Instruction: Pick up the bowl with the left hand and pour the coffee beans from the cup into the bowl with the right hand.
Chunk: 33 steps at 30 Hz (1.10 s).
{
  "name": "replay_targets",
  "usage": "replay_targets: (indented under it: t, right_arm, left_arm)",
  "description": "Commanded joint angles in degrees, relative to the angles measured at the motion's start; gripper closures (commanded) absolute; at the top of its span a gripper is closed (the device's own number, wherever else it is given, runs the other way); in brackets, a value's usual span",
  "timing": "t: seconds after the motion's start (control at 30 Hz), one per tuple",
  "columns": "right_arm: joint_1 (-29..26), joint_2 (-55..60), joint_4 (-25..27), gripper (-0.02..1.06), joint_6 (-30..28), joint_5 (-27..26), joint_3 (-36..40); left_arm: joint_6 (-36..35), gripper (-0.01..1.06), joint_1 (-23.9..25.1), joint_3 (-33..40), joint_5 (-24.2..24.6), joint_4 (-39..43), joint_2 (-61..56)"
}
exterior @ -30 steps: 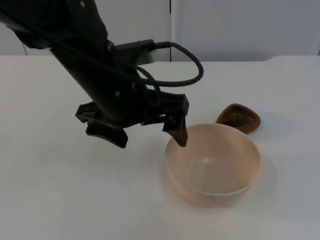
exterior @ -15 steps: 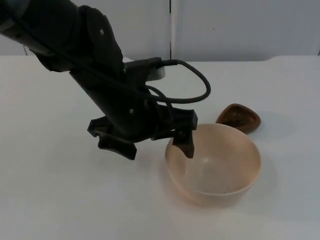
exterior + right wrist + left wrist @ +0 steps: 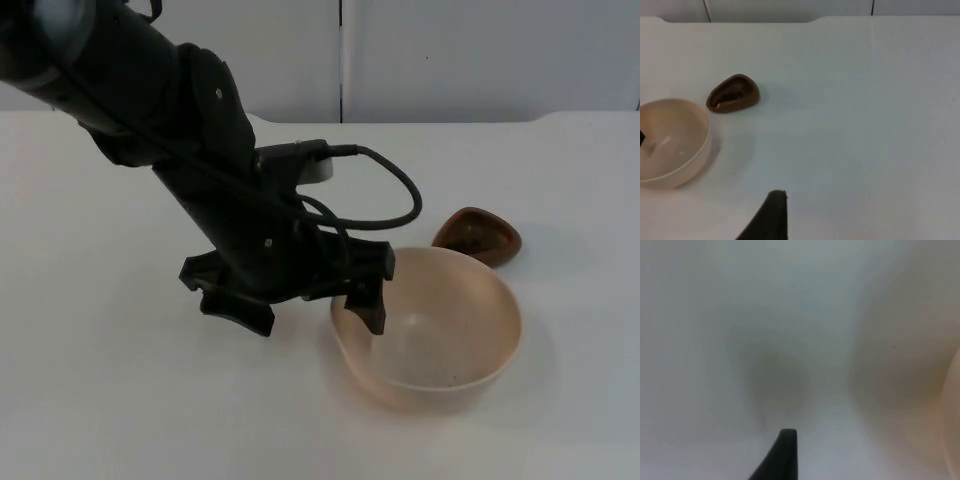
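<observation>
A beige bowl point(image 3: 430, 335) stands empty on the white table, right of centre. Behind it to the right lies a small brown cup point(image 3: 478, 236) with dark coffee beans inside. My left gripper point(image 3: 305, 312) is open and straddles the bowl's left rim. One fingertip point(image 3: 372, 312) dips inside the bowl, while the other finger point(image 3: 238, 308) stays outside on the left. The right wrist view shows the bowl point(image 3: 669, 142) and the cup point(image 3: 733, 94) from afar. My right gripper point(image 3: 772, 215) waits well away from both.
The white table point(image 3: 560, 420) stretches around the bowl and the cup and ends at the grey partition wall point(image 3: 480, 60) behind. The left arm's thick body point(image 3: 190, 170) leans over the table's left half.
My left gripper has moved right and down toward the bowl. Its right fingertip now sits inside the rim. The bowl and the cup have not moved.
</observation>
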Motion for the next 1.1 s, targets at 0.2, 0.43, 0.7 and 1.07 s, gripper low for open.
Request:
replay_targets:
  t: [0.2,0.43,0.7,1.07]
  right_arm:
    - [-0.2,-0.2,-0.3,-0.01,0.0,-0.3,0.3]
    - [-0.2,-0.2,-0.3,-0.01,0.0,-0.3,0.3]
    - [-0.2,-0.2,-0.3,-0.01,0.0,-0.3,0.3]
    - [-0.2,-0.2,-0.3,-0.01,0.0,-0.3,0.3]
  left_arm:
    - [-0.2,0.49,-0.2,-0.3,-0.5,-0.3,-0.2]
    - [-0.2,0.98,-0.2,-0.3,-0.3,-0.4,-0.4]
    - [-0.2,1.05,-0.2,-0.3,0.6,-0.3,-1.4]
    - [-13.1,1.05,-0.1,-0.3,4.2,17.5,-9.2]
